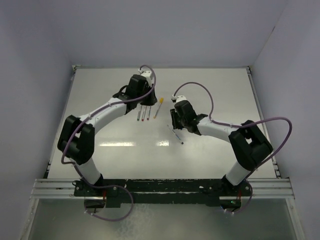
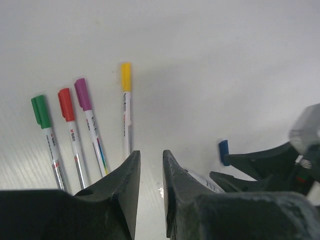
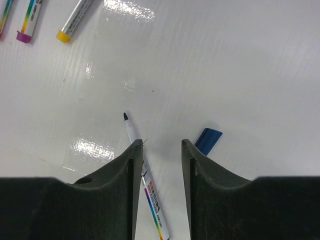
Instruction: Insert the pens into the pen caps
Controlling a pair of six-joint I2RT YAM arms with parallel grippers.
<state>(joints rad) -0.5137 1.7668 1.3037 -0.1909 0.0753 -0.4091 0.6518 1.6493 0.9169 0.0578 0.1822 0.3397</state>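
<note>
Readying the final capping
Parted and empty, the right gripper [image 3: 161,156] hangs above uncapped pen [image 3: 131,131] and blue cap [image 3: 208,140], placed for pickup; left gripper [image 2: 151,172] likewise parted, empty.

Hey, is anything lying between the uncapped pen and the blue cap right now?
Nothing visible does. Only bare table lies between the uncapped pen and the blue cap; the right gripper hangs open over that gap.

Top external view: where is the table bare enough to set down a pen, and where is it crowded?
Free: the wide near strip of table between the two arm bases, and the far right corner behind the right arm. Crowded: the middle, where four capped pens lie by the left gripper and the uncapped pen and blue cap by the right gripper.
</note>
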